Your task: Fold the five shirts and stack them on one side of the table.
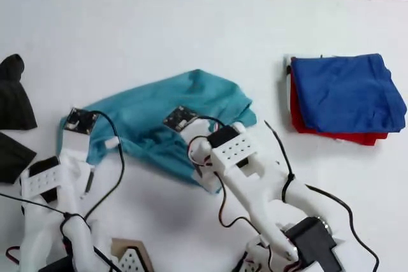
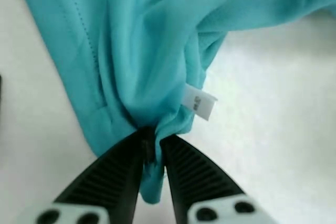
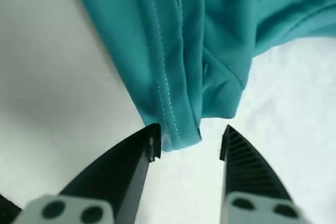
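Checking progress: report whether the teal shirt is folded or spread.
Not folded: the teal shirt lies crumpled, one edge pinched in the left gripper.

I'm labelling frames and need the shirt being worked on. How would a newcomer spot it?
On the white table, look near the middle. The teal shirt lies there crumpled and unfolded, pinched by the left gripper; the blue shirt and red shirt sit folded in a stack at the table's side.

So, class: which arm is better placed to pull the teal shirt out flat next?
Probably left: the left gripper is shut on the teal shirt, while the right gripper stands open at its edge, gripping nothing.
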{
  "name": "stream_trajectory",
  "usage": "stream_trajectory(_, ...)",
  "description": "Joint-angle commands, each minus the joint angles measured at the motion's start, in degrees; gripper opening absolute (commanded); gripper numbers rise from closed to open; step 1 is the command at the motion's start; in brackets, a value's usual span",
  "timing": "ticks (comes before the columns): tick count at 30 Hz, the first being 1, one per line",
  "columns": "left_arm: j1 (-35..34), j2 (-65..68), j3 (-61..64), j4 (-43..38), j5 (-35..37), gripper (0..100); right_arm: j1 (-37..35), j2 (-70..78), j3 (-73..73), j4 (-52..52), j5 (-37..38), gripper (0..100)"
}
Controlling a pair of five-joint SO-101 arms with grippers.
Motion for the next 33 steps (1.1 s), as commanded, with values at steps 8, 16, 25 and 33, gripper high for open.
stream_trajectory(8,-0.3,-1.1,0.1,-0.7,-0.1,3,-2.5,2.0,1.1,-0.1,-0.4,18.0)
stream_trajectory(16,-0.3,-1.1,0.1,-0.7,-0.1,3,-2.8,7.4,0.6,-3.7,-0.8,17.9)
stream_trajectory(25,-0.3,-1.1,0.1,-0.7,-0.2,3,-2.1,7.5,-3.8,-1.5,-0.4,17.9)
stream_trajectory(33,-0.3,-1.1,0.1,-0.7,-0.2,3,-0.7,8.0,-4.4,-1.6,-0.4,15.3)
